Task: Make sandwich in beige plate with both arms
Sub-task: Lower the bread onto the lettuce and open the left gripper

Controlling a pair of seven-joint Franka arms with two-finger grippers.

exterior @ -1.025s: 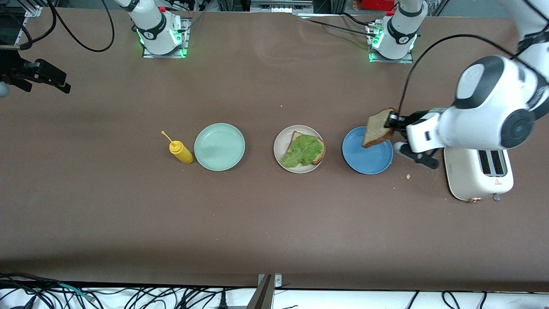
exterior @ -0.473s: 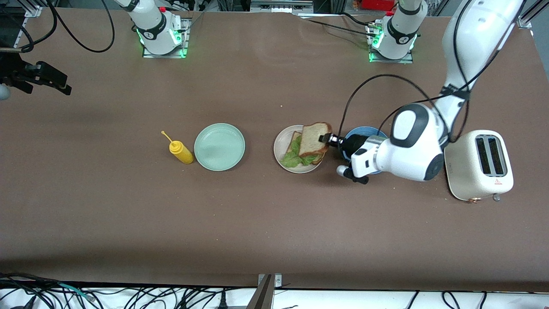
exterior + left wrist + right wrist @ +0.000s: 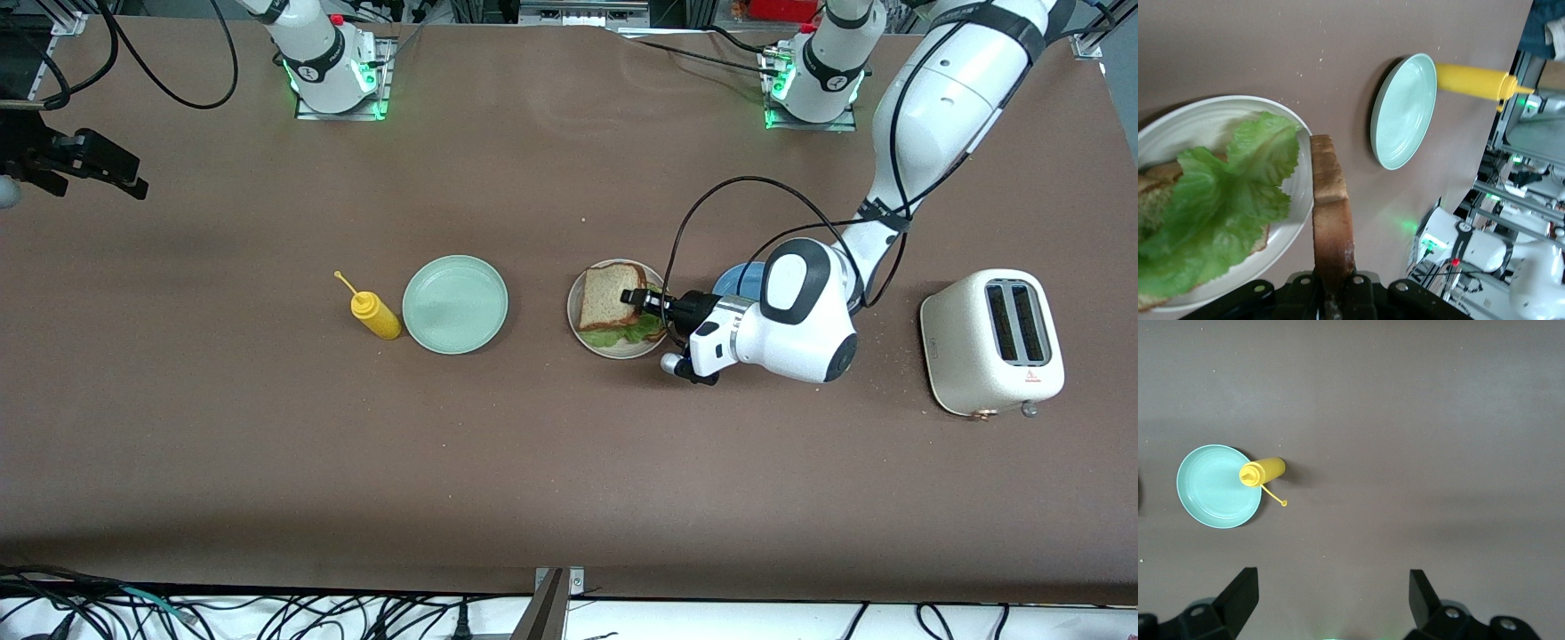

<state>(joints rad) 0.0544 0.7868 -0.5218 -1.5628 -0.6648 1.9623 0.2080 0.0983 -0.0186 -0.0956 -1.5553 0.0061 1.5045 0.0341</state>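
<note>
We see the left gripper (image 3: 642, 298) clamped on one edge of the top bread slice (image 3: 607, 296), holding it flat over the beige plate (image 3: 576, 322), which sits near the middle of the table. We judge the edge grip is chosen so the slice can be lowered squarely onto the lettuce (image 3: 633, 332) without the fingers pressing into the filling. In the left wrist view the slice (image 3: 1331, 220) shows edge-on, running straight out from the jaws, with the lettuce (image 3: 1218, 200) and the bottom slice (image 3: 1155, 183) lying on the plate (image 3: 1218, 110) beneath it. We cannot tell from either view whether the top slice touches the leaf yet or hangs just above it.

The right gripper (image 3: 1331, 600) waits high over the right arm's end of the table, its fingers spread wide and holding nothing; in the front view it (image 3: 98, 164) sits at the table's edge, partly cut off.

The left arm's wrist covers most of the blue plate (image 3: 742, 280), so we cannot say what, if anything, lies on it. The bottom slice is mostly hidden in the front view. The mint-green plate (image 3: 455, 304) and the yellow bottle (image 3: 375, 316) stand toward the right arm's end, the toaster (image 3: 991, 342) toward the left arm's end.
</note>
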